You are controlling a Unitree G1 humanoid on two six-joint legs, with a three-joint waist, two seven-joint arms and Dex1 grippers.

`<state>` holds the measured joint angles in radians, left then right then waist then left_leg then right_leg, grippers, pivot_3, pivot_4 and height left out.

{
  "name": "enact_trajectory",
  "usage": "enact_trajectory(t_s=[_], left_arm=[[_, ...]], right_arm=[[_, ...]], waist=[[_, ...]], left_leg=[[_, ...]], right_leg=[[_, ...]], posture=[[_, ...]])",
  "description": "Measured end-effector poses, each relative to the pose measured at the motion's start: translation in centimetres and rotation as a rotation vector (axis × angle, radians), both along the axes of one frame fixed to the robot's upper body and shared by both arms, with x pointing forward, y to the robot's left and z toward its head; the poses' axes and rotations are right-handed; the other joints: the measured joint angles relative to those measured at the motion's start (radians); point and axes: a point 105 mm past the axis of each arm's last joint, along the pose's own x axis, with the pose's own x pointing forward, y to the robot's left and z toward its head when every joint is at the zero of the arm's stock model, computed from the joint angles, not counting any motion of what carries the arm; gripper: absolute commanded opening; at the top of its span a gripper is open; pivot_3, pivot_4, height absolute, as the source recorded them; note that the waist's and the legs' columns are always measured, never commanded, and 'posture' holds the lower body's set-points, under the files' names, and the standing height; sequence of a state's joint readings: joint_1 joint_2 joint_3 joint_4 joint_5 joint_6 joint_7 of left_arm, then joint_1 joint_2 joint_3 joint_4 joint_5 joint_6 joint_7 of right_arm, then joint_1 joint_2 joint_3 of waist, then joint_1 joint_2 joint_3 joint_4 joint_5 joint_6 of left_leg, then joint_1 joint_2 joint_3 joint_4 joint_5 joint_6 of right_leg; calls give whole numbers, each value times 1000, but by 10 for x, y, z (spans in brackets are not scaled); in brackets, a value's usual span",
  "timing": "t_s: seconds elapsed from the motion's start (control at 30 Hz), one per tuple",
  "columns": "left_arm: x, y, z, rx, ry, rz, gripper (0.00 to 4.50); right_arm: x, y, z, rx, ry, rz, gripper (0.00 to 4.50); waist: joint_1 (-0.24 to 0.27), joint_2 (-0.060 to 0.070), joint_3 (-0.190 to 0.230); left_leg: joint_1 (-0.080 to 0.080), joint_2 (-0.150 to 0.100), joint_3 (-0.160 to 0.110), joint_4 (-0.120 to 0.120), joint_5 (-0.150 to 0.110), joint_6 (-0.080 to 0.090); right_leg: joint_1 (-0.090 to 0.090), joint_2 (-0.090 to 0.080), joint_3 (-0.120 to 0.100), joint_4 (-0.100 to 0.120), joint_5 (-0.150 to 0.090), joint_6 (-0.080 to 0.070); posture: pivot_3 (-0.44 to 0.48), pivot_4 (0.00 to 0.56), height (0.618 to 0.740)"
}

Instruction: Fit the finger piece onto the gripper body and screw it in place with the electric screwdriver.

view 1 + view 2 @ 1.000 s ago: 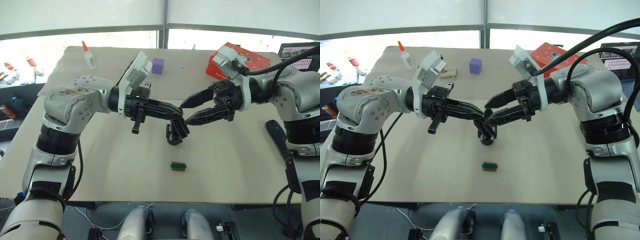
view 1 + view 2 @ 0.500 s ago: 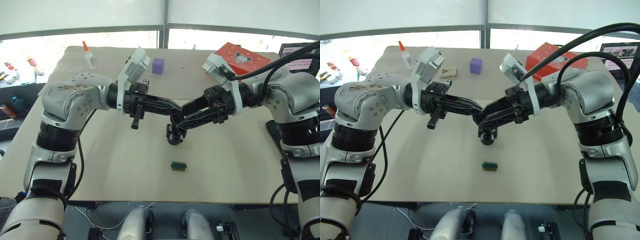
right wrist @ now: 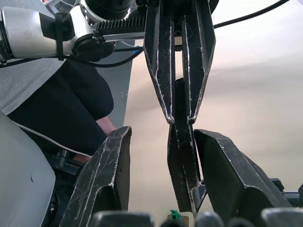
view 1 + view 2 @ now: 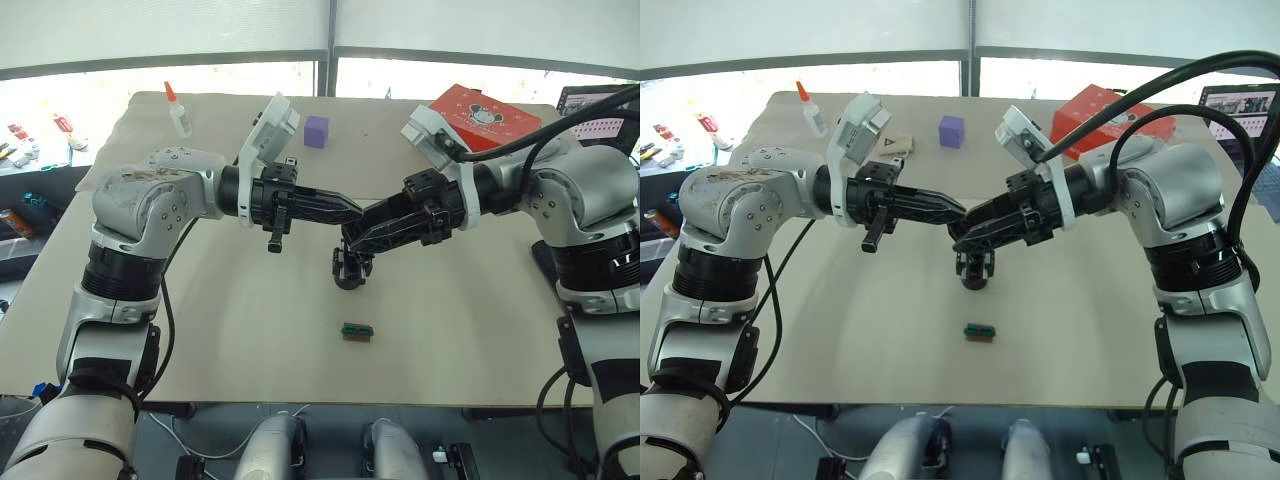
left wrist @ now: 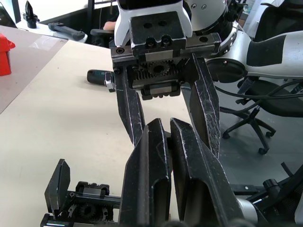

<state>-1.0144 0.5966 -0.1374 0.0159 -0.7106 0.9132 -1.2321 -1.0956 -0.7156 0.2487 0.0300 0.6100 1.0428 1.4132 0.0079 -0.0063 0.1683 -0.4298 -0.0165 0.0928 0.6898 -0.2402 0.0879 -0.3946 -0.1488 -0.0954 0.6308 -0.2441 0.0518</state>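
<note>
The finger piece (image 3: 182,156), a black tapered wedge, hangs in the air above the table's middle. My left gripper (image 4: 358,211) is shut on its narrow end. My right gripper (image 4: 350,238) faces the left one with its fingers open on either side of the wedge's broad end and the left fingertips. Just below them the gripper body (image 4: 349,272) stands on the table with one pointed finger sticking up, and neither gripper touches it. The electric screwdriver (image 5: 97,77) lies on the table near its right edge, behind my right arm.
A small green-topped block (image 4: 357,331) lies toward the front edge. At the back stand a red box (image 4: 480,110), a purple cube (image 4: 316,131), a glue bottle (image 4: 178,112) and a small tan piece (image 4: 898,146). An office chair (image 5: 265,52) stands beyond the table's right edge.
My left gripper has stayed in nearly the same place above the gripper body. My right gripper has moved left, and its open fingers now straddle the left fingertips.
</note>
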Motion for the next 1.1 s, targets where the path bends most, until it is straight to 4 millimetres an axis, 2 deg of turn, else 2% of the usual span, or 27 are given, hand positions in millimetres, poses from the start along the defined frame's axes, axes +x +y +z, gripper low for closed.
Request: enact_trajectory(t_s=[0.7,0.73,0.9,1.1], left_arm=[[1,-1,0,-6,1,3,0],[1,-1,0,-6,2,3,0],[0,-1,0,-6,5,-8,0],[1,-2,1,-8,7,-8,0]], right_arm=[[0,3,0,7,-5,11,2375],[0,3,0,7,-5,10,1855],[4,3,-1,5,-6,-17,322],[6,3,-1,-1,-55,-11,327]], waist=[[0,0,0],[0,0,0],[0,0,0],[0,0,0]], left_leg=[[0,0,0,1,0,0],[0,0,0,1,0,0],[0,0,0,1,0,0],[0,0,0,1,0,0]], right_leg=[[0,0,0,1,0,0],[0,0,0,1,0,0],[0,0,0,1,0,0],[0,0,0,1,0,0]], posture=[[0,150,740],[0,150,740],[0,150,740],[0,150,740]])
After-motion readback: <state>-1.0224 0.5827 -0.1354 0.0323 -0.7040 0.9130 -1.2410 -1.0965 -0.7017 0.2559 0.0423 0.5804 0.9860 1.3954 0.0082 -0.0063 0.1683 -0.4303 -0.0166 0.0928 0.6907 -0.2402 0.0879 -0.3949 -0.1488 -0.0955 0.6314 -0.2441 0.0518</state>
